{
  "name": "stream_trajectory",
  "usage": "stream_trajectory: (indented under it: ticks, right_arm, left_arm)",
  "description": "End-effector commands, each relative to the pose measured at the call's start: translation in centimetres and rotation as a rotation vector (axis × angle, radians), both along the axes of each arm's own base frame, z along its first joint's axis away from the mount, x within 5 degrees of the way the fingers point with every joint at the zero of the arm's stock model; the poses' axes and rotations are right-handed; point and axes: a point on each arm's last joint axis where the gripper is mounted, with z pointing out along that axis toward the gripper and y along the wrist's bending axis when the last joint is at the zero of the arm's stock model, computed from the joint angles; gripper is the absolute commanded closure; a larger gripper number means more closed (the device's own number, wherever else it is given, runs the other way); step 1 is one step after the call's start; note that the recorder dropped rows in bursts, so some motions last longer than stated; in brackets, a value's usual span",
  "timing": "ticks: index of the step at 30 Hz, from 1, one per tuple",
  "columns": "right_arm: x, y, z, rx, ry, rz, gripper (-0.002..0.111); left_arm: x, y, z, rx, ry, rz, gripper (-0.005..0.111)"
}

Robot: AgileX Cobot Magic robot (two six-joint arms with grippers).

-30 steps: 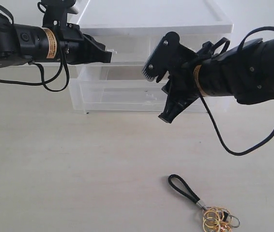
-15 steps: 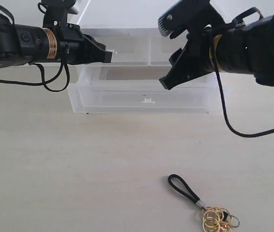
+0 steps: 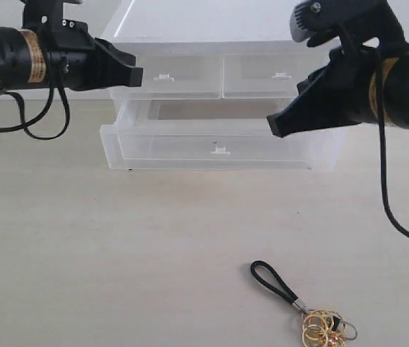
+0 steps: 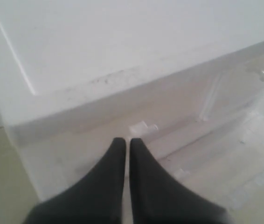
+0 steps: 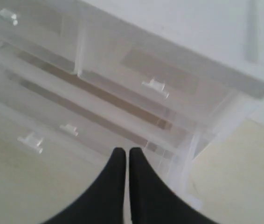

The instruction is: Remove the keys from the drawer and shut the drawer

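The keys (image 3: pixel 325 325), gold rings on a thin black loop strap, lie on the table at the front right, far from both grippers. The drawer (image 3: pixel 219 148), wide and translucent white with a small tab handle, stands pulled out of the white cabinet (image 3: pixel 226 29); it looks empty. My left gripper (image 3: pixel 136 74) is shut and empty, hovering beside the cabinet's top left drawer; in its wrist view its tips (image 4: pixel 124 140) point at the cabinet front. My right gripper (image 3: pixel 274 128) is shut and empty above the open drawer's right part, its tips (image 5: pixel 125 150) over the drawer (image 5: pixel 52 121).
Two half-width top drawers (image 3: pixel 163 76) (image 3: pixel 280 74) are closed. The cabinet's flat white top (image 4: pixel 122 37) fills the upper part of the left wrist view. Bare light table (image 3: pixel 118 253) spreads in front of the drawer.
My right arm has risen and swung right, off the middle of the drawer front. My left arm has drawn back to the left. The keys have not moved; the drawer has come out slightly farther.
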Motion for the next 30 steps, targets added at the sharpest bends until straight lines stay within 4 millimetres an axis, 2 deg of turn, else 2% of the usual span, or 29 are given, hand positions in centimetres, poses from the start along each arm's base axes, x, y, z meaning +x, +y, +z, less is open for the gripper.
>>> stream_trajectory:
  ticks: [1,4,9,14,18,23,26,30]
  right_arm:
    - [-1.0,-0.3,-1.7,0.059,0.075,-0.015,0.108]
    - [-1.2,-0.5,-3.0,0.078,0.124,-0.043,0.108]
    - [-1.6,-1.3,-4.4,0.127,0.159,-0.147,0.108]
    - [-1.9,-2.4,-6.5,0.176,0.189,-0.294,0.108]
    - [-1.3,-2.2,-8.0,0.13,0.222,-0.316,0.108]
    - [-0.1,-1.9,-9.2,0.084,0.233,-0.348,0.108]
    - [0.3,-1.5,-9.7,0.071,0.25,-0.334,0.108]
    - [0.9,-1.3,-9.3,0.062,0.222,-0.342,0.108]
  left_arm:
    - [-3.5,0.0,-0.5,-0.109,0.052,-0.066,0.103]
    - [-5.3,-0.3,-1.9,-0.095,0.107,-0.079,0.103]
    - [-6.6,-1.2,-3.6,-0.095,0.168,-0.095,0.103]
    - [-6.2,-1.0,-4.9,-0.064,0.205,-0.049,0.103]
    - [-5.8,-1.6,-6.4,-0.084,0.242,-0.085,0.103]
    - [-4.9,-1.6,-8.7,-0.105,0.285,-0.023,0.103]
    - [-4.6,-1.8,-9.3,-0.117,0.282,-0.03,0.103]
    - [-4.6,-1.8,-9.6,-0.103,0.281,-0.032,0.103]
